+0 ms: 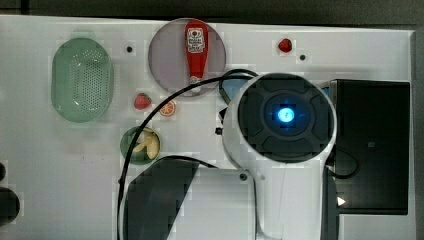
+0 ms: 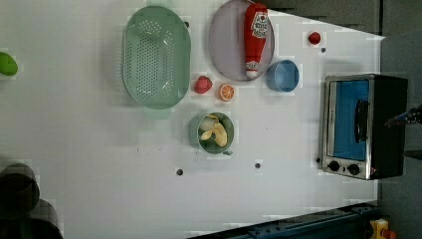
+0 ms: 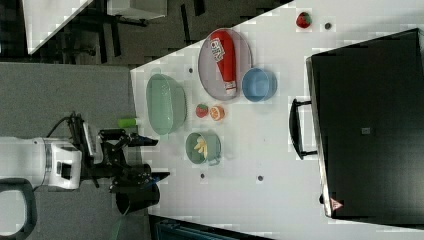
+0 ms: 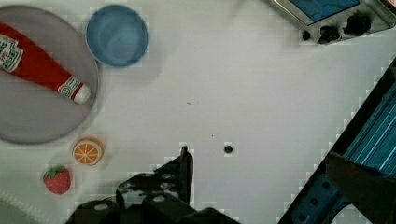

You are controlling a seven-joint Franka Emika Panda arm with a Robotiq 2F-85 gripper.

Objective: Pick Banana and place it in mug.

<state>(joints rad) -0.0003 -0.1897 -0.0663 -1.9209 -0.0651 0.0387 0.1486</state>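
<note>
Task essentially complete: banana (image 2: 215,131) pieces lie inside the mug (image 2: 228,145) on the worktop (image 2: 278,129); the pincer (image 3: 150,159) (fingers apart, empty) stands well clear.

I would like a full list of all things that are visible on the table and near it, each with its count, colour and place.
banana: several pale yellow pieces, inside the mug
mug: one, muted green, mid-table, below the colander in the left view
colander: one, pale green, perforated, at the left view's upper left
plate: one, grey, round, under the ketchup bottle
ketchup bottle: one, red, lying on the plate
blue cup: one, beside the plate
strawberries: two, red; one by the orange slice, the other near the far edge
orange slice: one, orange, between strawberry and cup
toaster oven: one, black and silver, at the left view's right
green object: one, at the left view's left edge
tool: one, black, off the table edge in the right view
</note>
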